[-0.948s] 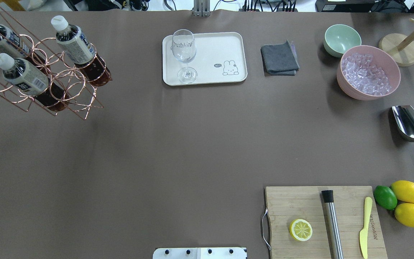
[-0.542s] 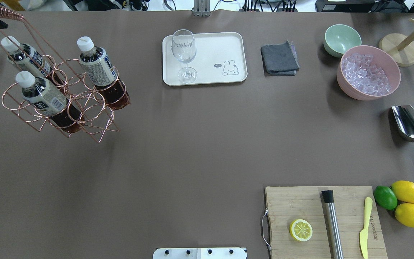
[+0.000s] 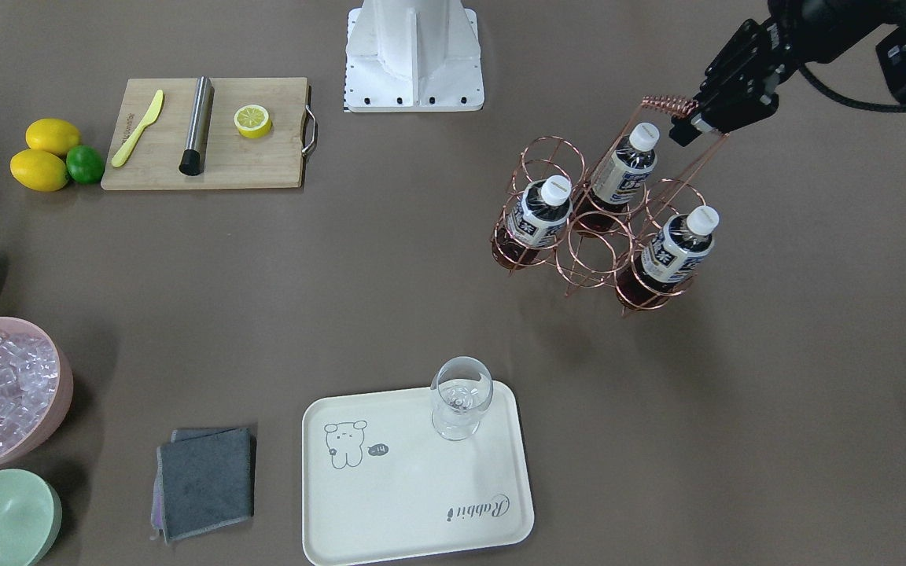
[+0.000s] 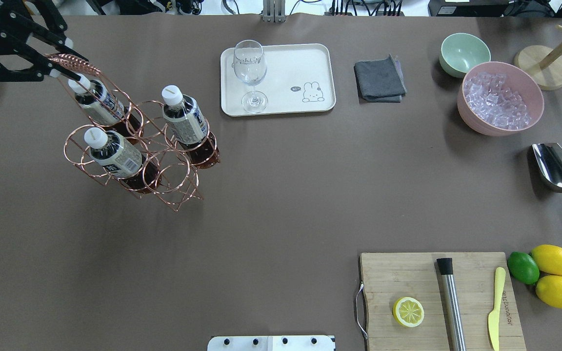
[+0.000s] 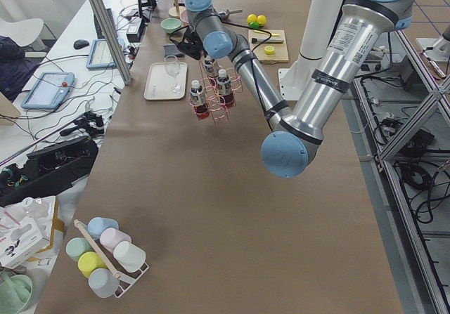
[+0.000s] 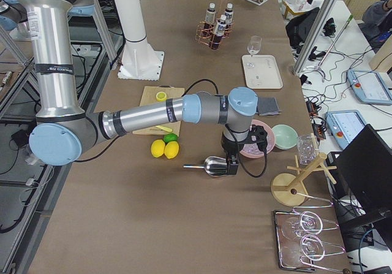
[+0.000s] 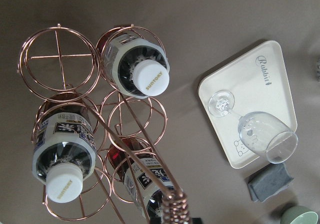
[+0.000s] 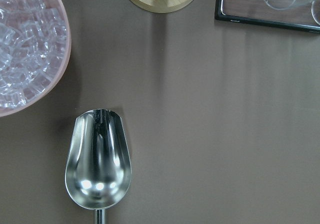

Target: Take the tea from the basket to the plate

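The left claw (image 4: 62, 59) pinches the coil-wrapped top of the handle on the copper wire basket (image 4: 173, 187); its arm is cut off by the corner of the overhead view; whether the basket's feet touch the bench (image 4: 271, 195) I cannot make out. All three tea bottles (image 4: 186, 122) stand in its rings, well apart from the cream tray (image 3: 421, 503); the handle wires cross in front of the rearmost one. The right claw (image 6: 233, 163) shows only small, from the side, over the steel scoop (image 8: 98, 159); its fingers lie outside its own camera's picture, so wide or narrow I cannot tell; the scoop's handle runs off that picture's edge. The bottle caps read "SUNTORY"; the labels carry Japanese print, too small to read in full. The tray bears "Rabbit" in script beside a small rabbit; a wine glass (image 3: 461, 405) stands on one corner.
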Robot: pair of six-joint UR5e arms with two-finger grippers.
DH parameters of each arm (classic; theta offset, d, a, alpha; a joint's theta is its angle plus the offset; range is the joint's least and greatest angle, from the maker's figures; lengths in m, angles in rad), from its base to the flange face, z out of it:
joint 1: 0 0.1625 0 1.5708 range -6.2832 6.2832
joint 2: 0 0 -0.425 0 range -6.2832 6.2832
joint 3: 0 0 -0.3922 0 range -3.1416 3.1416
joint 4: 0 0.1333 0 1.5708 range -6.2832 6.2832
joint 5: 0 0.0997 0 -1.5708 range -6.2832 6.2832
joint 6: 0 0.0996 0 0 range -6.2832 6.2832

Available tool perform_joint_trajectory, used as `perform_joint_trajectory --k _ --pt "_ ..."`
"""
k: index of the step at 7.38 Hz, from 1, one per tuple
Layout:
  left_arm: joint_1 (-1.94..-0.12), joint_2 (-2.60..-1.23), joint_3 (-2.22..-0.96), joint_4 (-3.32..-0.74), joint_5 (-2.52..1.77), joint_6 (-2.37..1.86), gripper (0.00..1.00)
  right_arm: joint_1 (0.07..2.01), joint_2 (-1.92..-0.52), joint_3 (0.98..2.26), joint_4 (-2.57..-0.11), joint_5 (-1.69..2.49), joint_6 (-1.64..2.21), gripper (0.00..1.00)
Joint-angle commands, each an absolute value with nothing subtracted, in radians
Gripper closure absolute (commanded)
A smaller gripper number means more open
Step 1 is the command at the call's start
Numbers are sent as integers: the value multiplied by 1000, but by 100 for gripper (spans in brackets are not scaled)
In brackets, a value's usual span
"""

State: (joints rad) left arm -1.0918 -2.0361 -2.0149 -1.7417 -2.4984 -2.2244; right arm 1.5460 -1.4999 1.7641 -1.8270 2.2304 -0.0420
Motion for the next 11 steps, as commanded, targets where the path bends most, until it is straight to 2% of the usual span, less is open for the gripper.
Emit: perform_joint_trajectory --k 1,6,11 --pt "-971 -2055 -1979 -1905 -2383 -2278 100 1546 -1500 1763 -1827 2227 -43 0" --pt "-933 -2111 -1976 -1974 -2379 -2448 100 1545 -1497 1764 -1827 2204 -43 0" --pt "-795 -2131 -1976 -2140 -2209 -2753 100 1545 -1526 1772 -1827 2192 -43 0"
